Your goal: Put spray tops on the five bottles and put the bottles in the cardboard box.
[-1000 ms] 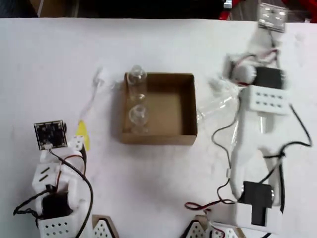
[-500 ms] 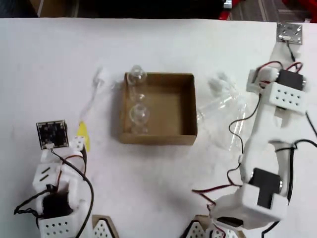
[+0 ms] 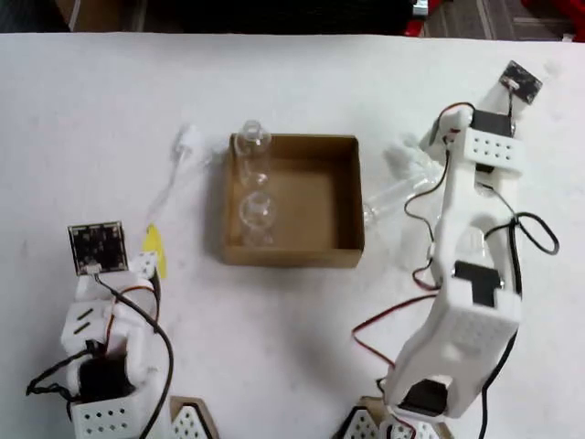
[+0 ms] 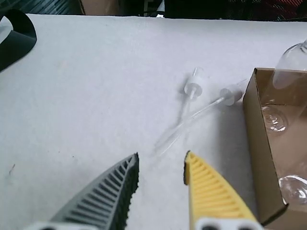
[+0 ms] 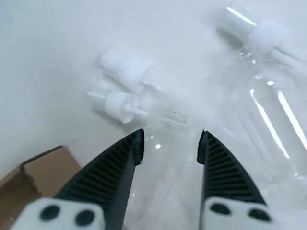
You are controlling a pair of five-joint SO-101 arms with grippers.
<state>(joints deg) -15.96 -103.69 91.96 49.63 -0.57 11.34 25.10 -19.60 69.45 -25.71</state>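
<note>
My right gripper (image 5: pixel 170 143) hangs open over spray tops (image 5: pixel 120 103) and a lying bottle (image 5: pixel 268 110) between the box (image 3: pixel 292 256) and the table's (image 3: pixel 91 91) right edge. I judge a glancing pinch could roll it away. Meanwhile my left gripper (image 4: pixel 160 165) sits open.

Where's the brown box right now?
In the high view the cardboard box sits in the middle of the table, with clear bottles inside along its left wall and spray tops lying just left of it.
</note>
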